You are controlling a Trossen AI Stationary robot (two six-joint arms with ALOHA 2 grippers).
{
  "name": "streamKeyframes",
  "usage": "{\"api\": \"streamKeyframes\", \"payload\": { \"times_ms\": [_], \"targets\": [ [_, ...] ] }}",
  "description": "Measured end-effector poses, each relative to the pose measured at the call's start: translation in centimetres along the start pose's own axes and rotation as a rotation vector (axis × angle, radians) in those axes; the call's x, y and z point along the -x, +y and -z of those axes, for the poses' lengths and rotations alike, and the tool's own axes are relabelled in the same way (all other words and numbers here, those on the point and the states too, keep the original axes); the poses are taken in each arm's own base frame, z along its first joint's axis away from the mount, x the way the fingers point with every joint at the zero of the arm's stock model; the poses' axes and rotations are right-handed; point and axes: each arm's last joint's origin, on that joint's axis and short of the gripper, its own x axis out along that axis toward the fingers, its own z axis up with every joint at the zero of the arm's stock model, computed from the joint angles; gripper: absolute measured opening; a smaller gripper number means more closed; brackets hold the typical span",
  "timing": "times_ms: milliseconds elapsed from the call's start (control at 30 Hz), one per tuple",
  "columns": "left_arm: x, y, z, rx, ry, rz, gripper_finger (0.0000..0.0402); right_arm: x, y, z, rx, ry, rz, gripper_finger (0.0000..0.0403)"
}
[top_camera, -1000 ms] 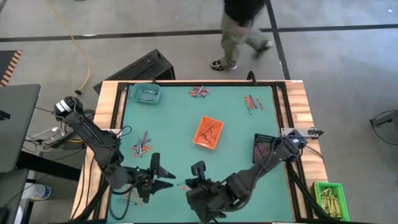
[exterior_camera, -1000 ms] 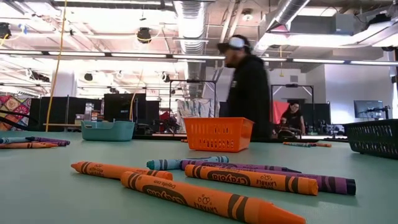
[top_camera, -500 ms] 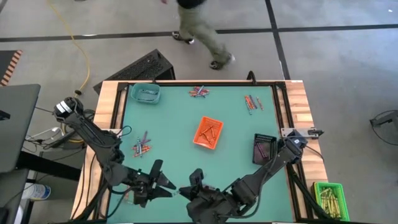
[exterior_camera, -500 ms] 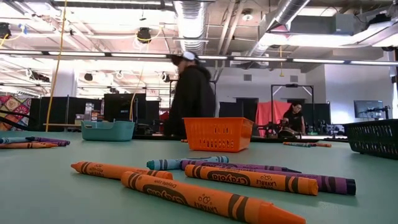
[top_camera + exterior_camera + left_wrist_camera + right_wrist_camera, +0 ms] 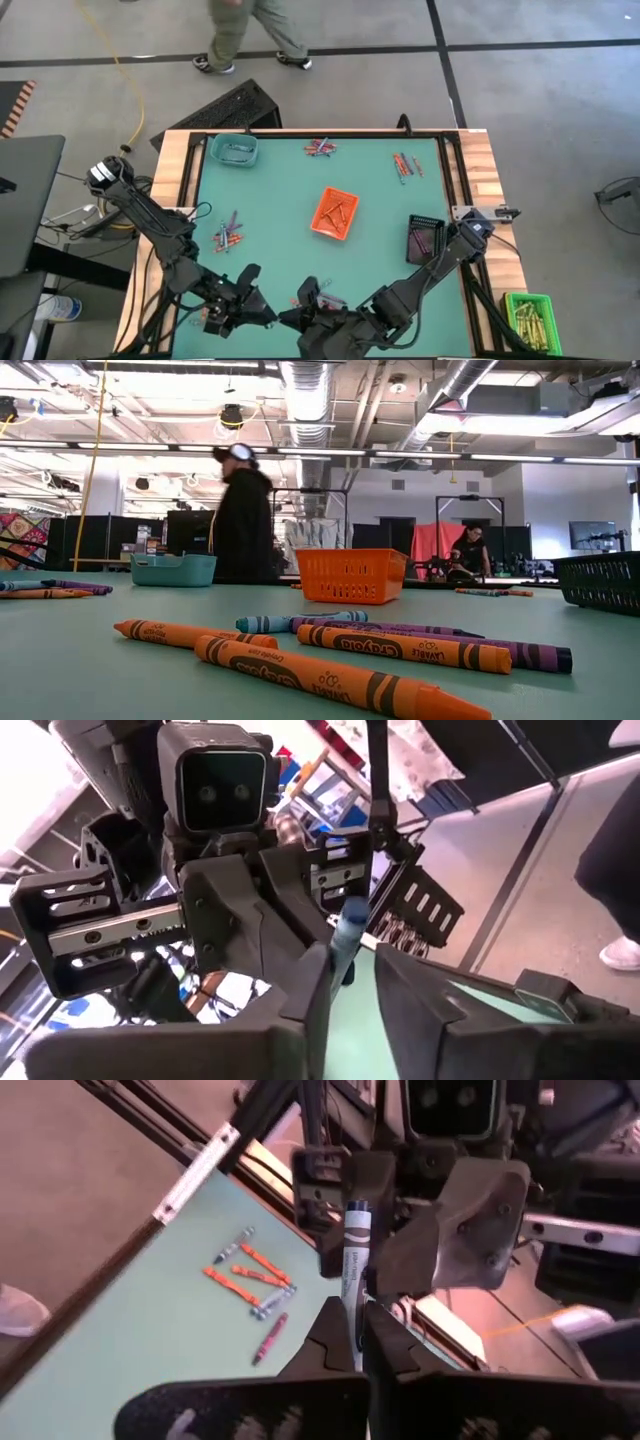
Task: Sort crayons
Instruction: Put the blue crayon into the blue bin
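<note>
Near the bottom edge of the high view, the 2 grippers meet tip to tip over the green table (image 5: pixel 290 180). The right gripper (image 5: pixel 355 1342) is clamped tight on a blue-grey crayon (image 5: pixel 353 1270), which stands up between its fingers. The left gripper (image 5: pixel 352 982) faces it with its jaws narrowed around the far end of that same crayon; whether its pads actually press on it cannot be told. Other crayons lie in loose groups: one at left centre (image 5: pixel 229 233), one at upper centre (image 5: pixel 320 148), one at upper right (image 5: pixel 405 164), and several orange, blue and purple ones in the foreground of the low view (image 5: pixel 330 650). An orange tray (image 5: pixel 335 213) sits mid-table, a teal tray (image 5: pixel 233 150) upper left, a dark tray (image 5: pixel 423 238) at right. A person (image 5: pixel 242 515) walks past behind the table.
</note>
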Motion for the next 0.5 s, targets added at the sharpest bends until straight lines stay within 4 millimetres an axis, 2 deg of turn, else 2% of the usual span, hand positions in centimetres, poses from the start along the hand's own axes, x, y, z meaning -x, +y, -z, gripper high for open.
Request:
{"api": "streamKeyframes", "payload": {
  "times_ms": [200, 500],
  "targets": [
    [0.00, 0.10, -0.19, -0.004, -0.033, 0.002, 0.0047, -0.39, -0.41, 0.11, -0.015, -0.012, -0.021, 0.0000],
    [0.00, 0.10, -0.23, -0.002, -0.042, 0.007, 0.0078, -0.73, -0.80, 0.21, -0.027, -0.019, -0.031, 0.0000]
  ]
}}
